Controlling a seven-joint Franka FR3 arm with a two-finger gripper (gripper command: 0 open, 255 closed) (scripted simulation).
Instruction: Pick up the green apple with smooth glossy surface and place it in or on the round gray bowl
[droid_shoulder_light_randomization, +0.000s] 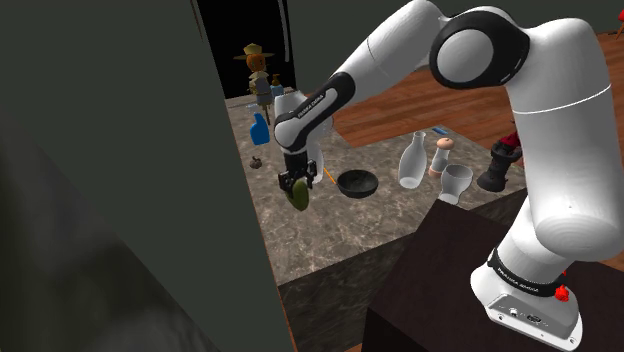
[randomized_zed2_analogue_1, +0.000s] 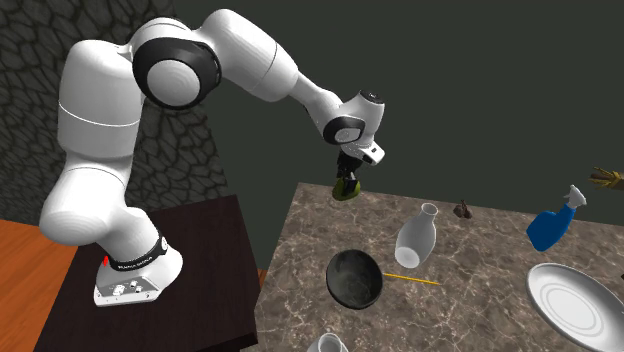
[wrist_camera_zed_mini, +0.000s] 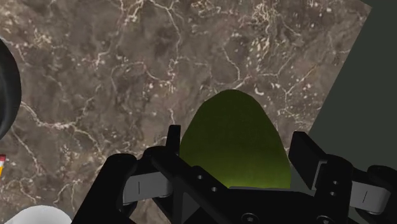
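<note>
the tool (droid_shoulder_light_randomization: 298, 188) hangs from the white arm, pointing down over the table (droid_shoulder_light_randomization: 320, 235), its two black fingers clenched on a green apple (wrist_camera_zed_mini: 232, 137). in the wrist view the fingers press the apple's sides and its rounded top sticks out past them, with brown veined stone behind it. the apple is in the air, clear of the table top, over the part near the table's edge.

the bowl (randomized_zed2_analogue_1: 340, 285) is dark, round and upright on the table, apart from the apple; in the shoulder view it lies just to the right of the tool. a white bottle (randomized_zed2_analogue_1: 416, 238) stands beside the bowl, with a thin yellow pencil (randomized_zed2_analogue_1: 412, 279) lying between them. farther along the table are a blue spray bottle (randomized_zed2_analogue_1: 552, 225) and a pale plate (randomized_zed2_analogue_1: 575, 300).
</note>
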